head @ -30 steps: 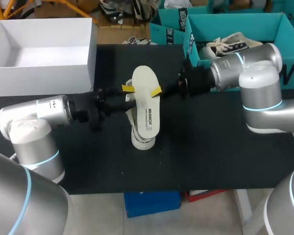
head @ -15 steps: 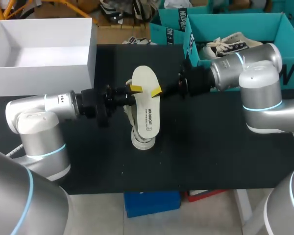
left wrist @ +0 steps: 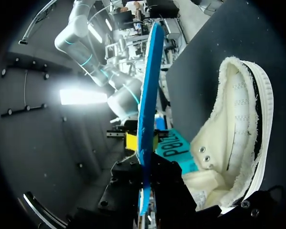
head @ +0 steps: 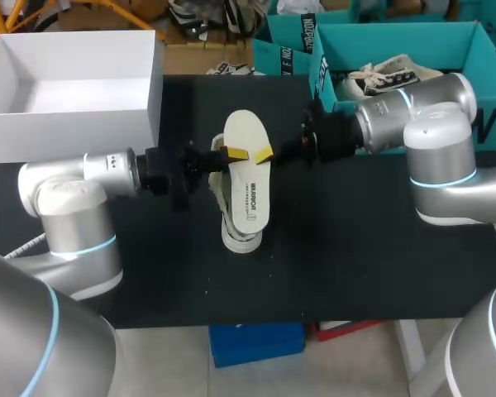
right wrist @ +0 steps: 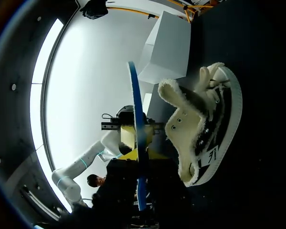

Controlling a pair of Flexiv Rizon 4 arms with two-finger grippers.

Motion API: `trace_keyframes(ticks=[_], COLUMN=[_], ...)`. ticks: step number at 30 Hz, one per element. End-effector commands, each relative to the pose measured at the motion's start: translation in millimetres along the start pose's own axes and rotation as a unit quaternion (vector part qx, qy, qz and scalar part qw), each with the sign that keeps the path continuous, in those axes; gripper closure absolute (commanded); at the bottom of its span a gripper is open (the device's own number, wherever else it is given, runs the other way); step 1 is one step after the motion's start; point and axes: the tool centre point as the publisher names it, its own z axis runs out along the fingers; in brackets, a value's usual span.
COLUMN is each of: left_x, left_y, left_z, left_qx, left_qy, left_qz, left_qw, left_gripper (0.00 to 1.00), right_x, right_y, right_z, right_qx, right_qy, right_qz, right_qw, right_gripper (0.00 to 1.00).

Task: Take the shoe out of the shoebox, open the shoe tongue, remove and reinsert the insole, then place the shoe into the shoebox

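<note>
A cream insole point(head: 248, 178) is held in the air over the white canvas shoe point(head: 236, 236), which lies on the black table. My left gripper point(head: 234, 154) is shut on the insole's left edge and my right gripper point(head: 263, 154) is shut on its right edge. In the left wrist view the insole point(left wrist: 148, 95) stands edge-on, blue underside showing, between my dark fingers point(left wrist: 169, 183), with the open shoe point(left wrist: 238, 133) beside it. In the right wrist view the insole point(right wrist: 137, 119) runs between that gripper's fingers, and the shoe point(right wrist: 205, 129) lies beside it, tongue folded out.
The white shoebox point(head: 66, 136) stands open at the table's back left and shows as a white box point(right wrist: 169, 47) beyond the shoe. A teal box point(head: 413, 37) holding another shoe point(head: 388, 78) sits at the back right.
My left gripper has moved right to the insole and closed on its left edge. The right arm, the insole and the shoe have stayed in place.
</note>
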Motion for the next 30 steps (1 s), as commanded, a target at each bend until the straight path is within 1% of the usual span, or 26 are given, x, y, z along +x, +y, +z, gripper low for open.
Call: trace_keyframes(ticks=[1, 3, 6, 12, 16, 20, 24, 28, 30], left_x=[-1.8, -1.0, -0.5, -7.1, -11.1, -10.0, -7.9, -6.8, -8.0], left_y=[-3, -6, -12, -20, -29, -43, -54, -60, -64], left_z=[2, 0, -5, -21, -33, -44, -57, -69, -73], left_qx=[0.008, 0.013, 0.017, 0.02, 0.022, 0.027, 0.029, 0.026, 0.028], left_qy=[0.011, 0.014, 0.033, 0.072, 0.09, 0.117, 0.137, 0.147, 0.152], left_qz=[-0.003, -0.021, -0.036, -0.061, -0.089, -0.107, -0.119, -0.127, -0.13], left_qw=[1.0, 1.0, 0.999, 0.995, 0.992, 0.987, 0.983, 0.981, 0.979], left_gripper=[1.0, 1.0, 1.0, 1.0, 1.0, 1.0, 1.0, 1.0, 1.0], right_x=[0.7, 2.4, 4.6, 9.5, 13.4, 20.7, 27.8, 33.6, 36.0], right_y=[-0.7, -2.6, -7.2, -18.8, -25.9, -31.2, -37.7, -44.4, -49.5], right_z=[-1, -4, -9, -23, -32, -39, -47, -54, -58], right_qx=[-0.003, -0.008, -0.016, -0.034, -0.051, -0.062, -0.084, -0.101, -0.116], right_qy=[-0.007, -0.016, -0.026, -0.053, -0.071, -0.083, -0.088, -0.109, -0.121], right_qz=[-0.002, -0.003, -0.002, 0.002, 0.005, 0.001, -0.003, -0.001, 0.003], right_qw=[1.0, 1.0, 1.0, 0.998, 0.996, 0.995, 0.993, 0.989, 0.986], right_gripper=[0.0, 0.0, 0.0, 0.0, 0.0, 0.0, 0.0, 0.0, 0.0])
